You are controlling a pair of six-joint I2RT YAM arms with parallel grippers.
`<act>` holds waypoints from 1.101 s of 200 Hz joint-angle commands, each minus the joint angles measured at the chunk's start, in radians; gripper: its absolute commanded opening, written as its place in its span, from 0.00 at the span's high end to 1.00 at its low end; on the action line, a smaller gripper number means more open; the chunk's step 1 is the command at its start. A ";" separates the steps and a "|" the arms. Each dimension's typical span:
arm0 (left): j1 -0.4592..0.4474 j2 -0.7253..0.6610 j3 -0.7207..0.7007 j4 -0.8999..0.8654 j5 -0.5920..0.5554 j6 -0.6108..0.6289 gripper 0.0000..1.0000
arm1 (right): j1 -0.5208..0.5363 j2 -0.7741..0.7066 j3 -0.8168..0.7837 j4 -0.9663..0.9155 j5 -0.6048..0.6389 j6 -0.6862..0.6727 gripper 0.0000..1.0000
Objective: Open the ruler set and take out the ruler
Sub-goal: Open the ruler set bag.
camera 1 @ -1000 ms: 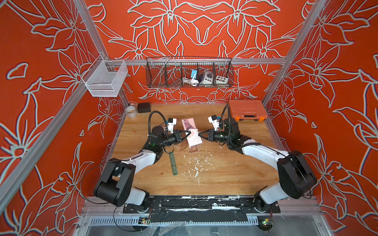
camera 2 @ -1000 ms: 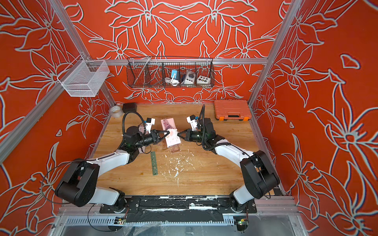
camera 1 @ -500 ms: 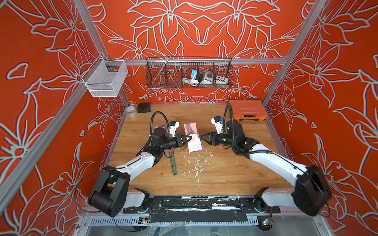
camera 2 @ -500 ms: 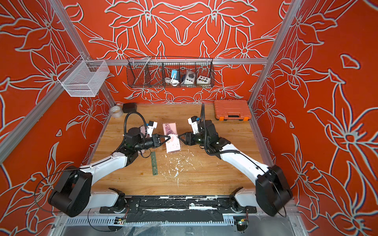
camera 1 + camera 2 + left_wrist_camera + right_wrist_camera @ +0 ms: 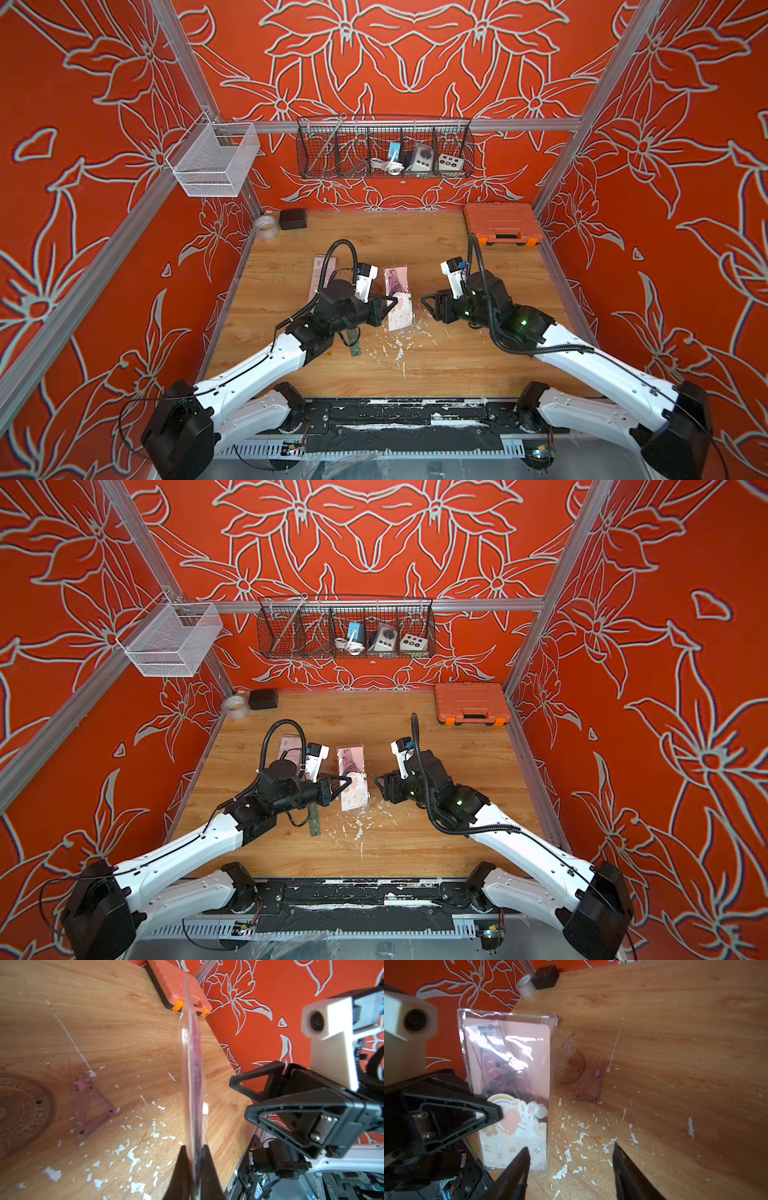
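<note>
Pouch pinched, other side free
My left gripper (image 5: pixel 392 300) clamps ruler pouch (image 5: pixel 401 320) edge; right gripper (image 5: pixel 427 308) open, empty. Risk: thin hold, pouch may slip w/ any tug

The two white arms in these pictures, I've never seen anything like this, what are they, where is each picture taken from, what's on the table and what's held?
They are two robot arms ending in pincers, over a wooden table. Both top views look down from overhead; each wrist view comes from a camera on an arm, looking along its pincers. The left gripper is shut on one edge of the clear ruler set pouch. The right gripper is open and empty beside it. On the table lie a green ruler, a protractor, a pinkish set square, an orange case and a tape roll.
</note>
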 commanded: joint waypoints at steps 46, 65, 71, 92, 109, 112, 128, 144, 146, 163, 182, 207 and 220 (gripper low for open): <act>-0.036 0.023 0.017 -0.044 -0.122 0.066 1.00 | 0.097 0.170 0.103 0.003 0.052 0.084 0.39; -0.041 0.029 0.016 -0.039 -0.126 0.063 1.00 | 0.123 0.212 0.138 0.007 0.066 0.094 0.40; -0.043 0.029 0.016 -0.040 -0.130 0.062 1.00 | 0.129 0.221 0.148 0.004 0.076 0.097 0.40; -0.046 0.022 0.011 -0.036 -0.137 0.062 1.00 | 0.141 0.245 0.165 0.004 0.107 0.109 0.41; -0.047 0.012 0.011 -0.036 -0.139 0.061 1.00 | 0.143 0.284 0.190 -0.035 0.135 0.120 0.42; -0.047 0.011 0.012 -0.036 -0.138 0.062 1.00 | 0.144 0.289 0.194 -0.039 0.139 0.121 0.42; -0.050 0.006 0.012 -0.036 -0.138 0.064 1.00 | 0.145 0.316 0.200 -0.044 0.153 0.127 0.46; -0.053 0.004 0.010 -0.034 -0.139 0.063 1.00 | 0.144 0.339 0.211 -0.050 0.164 0.133 0.52; -0.053 0.004 0.010 -0.035 -0.139 0.064 1.00 | 0.144 0.342 0.212 -0.050 0.166 0.133 0.52; -0.056 0.003 0.008 -0.031 -0.138 0.064 1.00 | 0.144 0.365 0.226 -0.055 0.181 0.132 0.59; -0.059 0.000 0.011 -0.030 -0.133 0.068 1.00 | 0.144 0.388 0.249 -0.081 0.210 0.122 0.67; -0.063 -0.003 0.013 -0.031 -0.129 0.074 1.00 | 0.144 0.404 0.264 -0.094 0.250 0.109 0.80; -0.064 -0.003 0.012 -0.033 -0.127 0.070 1.00 | 0.143 0.409 0.267 -0.084 0.251 0.095 0.85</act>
